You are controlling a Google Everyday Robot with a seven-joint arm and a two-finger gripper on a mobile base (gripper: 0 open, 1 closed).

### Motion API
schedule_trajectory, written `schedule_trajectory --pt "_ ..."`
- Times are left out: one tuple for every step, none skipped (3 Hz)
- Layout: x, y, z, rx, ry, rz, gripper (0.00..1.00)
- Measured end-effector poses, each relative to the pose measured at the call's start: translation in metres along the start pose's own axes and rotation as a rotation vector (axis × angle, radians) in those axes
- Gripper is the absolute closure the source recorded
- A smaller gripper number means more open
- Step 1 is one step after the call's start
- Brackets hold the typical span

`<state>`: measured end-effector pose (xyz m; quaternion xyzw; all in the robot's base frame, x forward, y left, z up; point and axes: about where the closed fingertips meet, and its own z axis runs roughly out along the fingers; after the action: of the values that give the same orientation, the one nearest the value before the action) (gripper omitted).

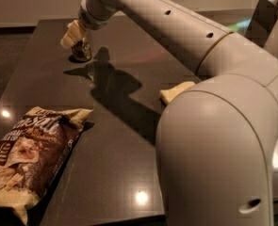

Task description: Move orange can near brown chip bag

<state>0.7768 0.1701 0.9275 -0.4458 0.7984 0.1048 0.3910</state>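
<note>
The orange can (82,51) stands upright at the far left of the dark table (119,164). Only its lower body shows, because my gripper (71,36) is down over its top. The brown chip bag (29,158) lies flat at the near left corner, well in front of the can and apart from it. My arm (176,27) reaches in from the right, across the table to the can.
A pale yellow sponge (175,92) lies mid-table to the right, partly hidden behind my arm's large elbow (214,145). The table's left edge runs close to the can and the bag. A dark object (263,18) stands at the far right.
</note>
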Motion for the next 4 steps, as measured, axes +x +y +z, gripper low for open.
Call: schedule_trajectory --pt "-0.0072 0.0047 0.0111 -0.012 0.003 -0.003 0.0" --pt "-0.0091 0.0077 0.0183 -0.032 0.005 -0.009 0.13" --pt "-0.0085 0.0094 0.0189 -0.047 0.005 -0.02 0.36" --pt "-0.0071 0.012 0.0134 -0.064 -0.002 -0.043 0.67"
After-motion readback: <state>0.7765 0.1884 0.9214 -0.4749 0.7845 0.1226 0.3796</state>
